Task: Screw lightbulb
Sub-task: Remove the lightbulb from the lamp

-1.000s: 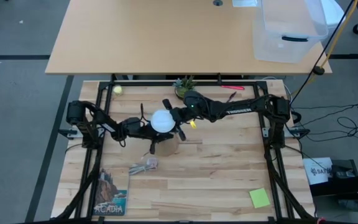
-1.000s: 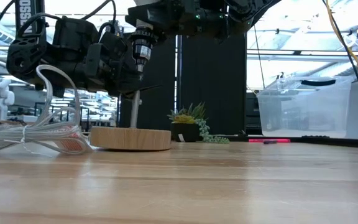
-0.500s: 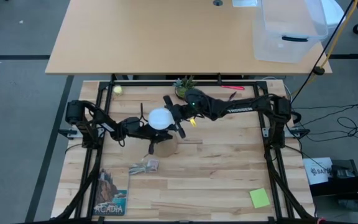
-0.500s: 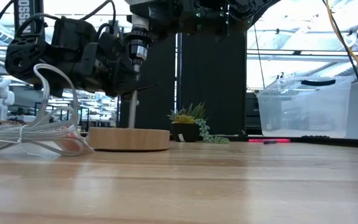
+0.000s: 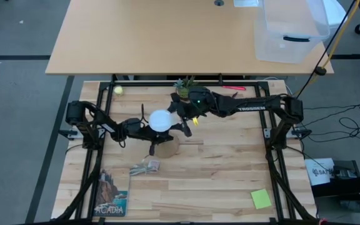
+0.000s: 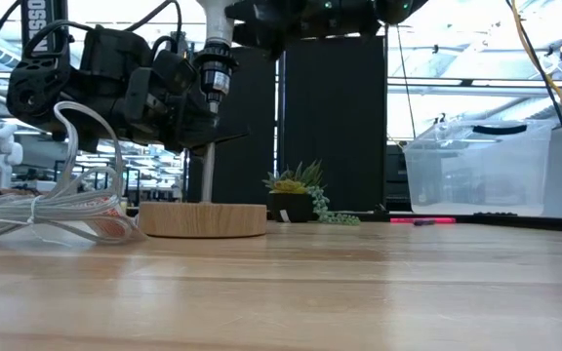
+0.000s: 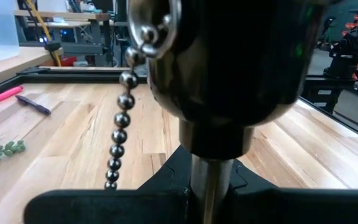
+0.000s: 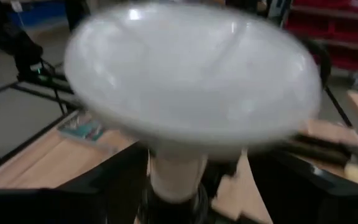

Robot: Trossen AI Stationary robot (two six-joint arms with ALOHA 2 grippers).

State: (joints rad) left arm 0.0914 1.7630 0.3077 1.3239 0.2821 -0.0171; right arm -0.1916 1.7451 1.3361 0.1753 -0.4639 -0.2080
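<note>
Lightbulb (image 5: 160, 120) is sitting directly above the wooden stand (image 5: 169, 147), on top of the stand's stem (image 6: 206, 175). In the low view its white neck is down at the metal socket, and I cannot tell if it is fully seated yet or more turns are needed.

My left claw (image 5: 145, 130) is clamping narrow on the stem just below the socket and steadying it. My right claw (image 5: 184, 122) is standing wide, just beside the bulb on the side away from the left claw, and it is holding nothing. In the right wrist view the fingers (image 8: 104, 193) are flanking the bulb's neck without pinching it.

To do this step well, I am thinking: close the right claw on the bulb's neck, not the globe. Keep it square over the stand so the thread is not crossing. Turn in short bites and regrip. Keep the left claw firm so the stand is not spinning, and go light on the squeeze. The bead chain (image 7: 120, 118) is hanging beside the socket, so keep it out of the thread.

Containers: beyond the stand, a small dark pot (image 6: 286, 207) is holding a green plant (image 5: 184, 84). Far beyond the stand, off my worktop (image 5: 217, 175), a clear bin (image 5: 274, 47) is sitting on another table. A dark handle is showing on its side, and it looks empty.
</note>
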